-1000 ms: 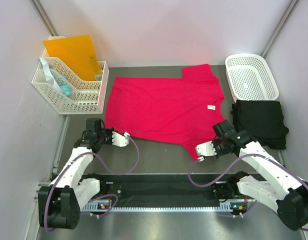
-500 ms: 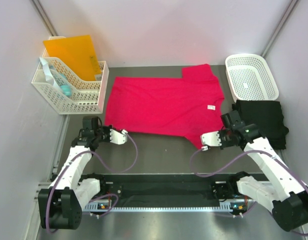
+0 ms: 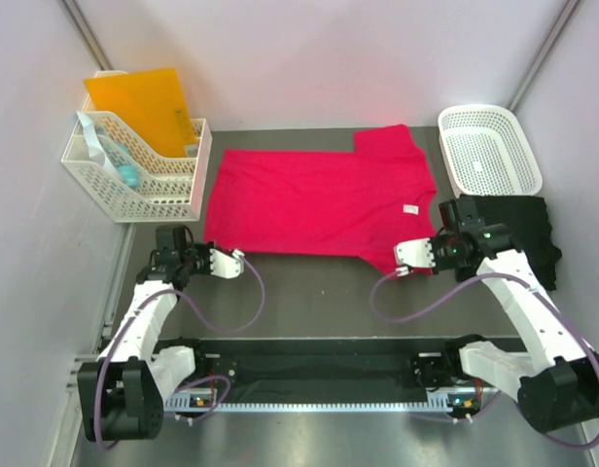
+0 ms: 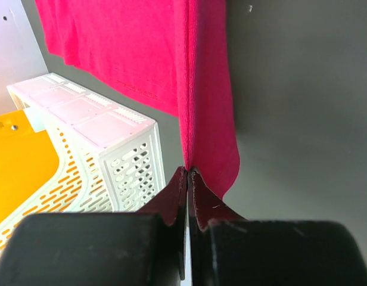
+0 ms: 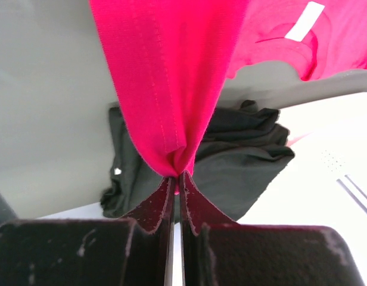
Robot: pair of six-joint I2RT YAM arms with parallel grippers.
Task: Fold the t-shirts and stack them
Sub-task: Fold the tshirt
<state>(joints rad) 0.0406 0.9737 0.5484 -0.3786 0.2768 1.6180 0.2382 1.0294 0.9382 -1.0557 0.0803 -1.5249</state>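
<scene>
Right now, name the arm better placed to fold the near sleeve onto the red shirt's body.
Right. The right fingers pinch the near sleeve of the red t-shirt; the left fingers grip its hem corner at the opposite end. The right arm likely needs no regrasp.

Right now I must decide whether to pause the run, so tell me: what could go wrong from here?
The left claw and right claw each pinch only a thin edge of the bright pinkish-red cloth t-shirt, so it may slip out mid-fold. The right claw also sits close to the black cloth t-shirt and might snag or drag it.
</scene>
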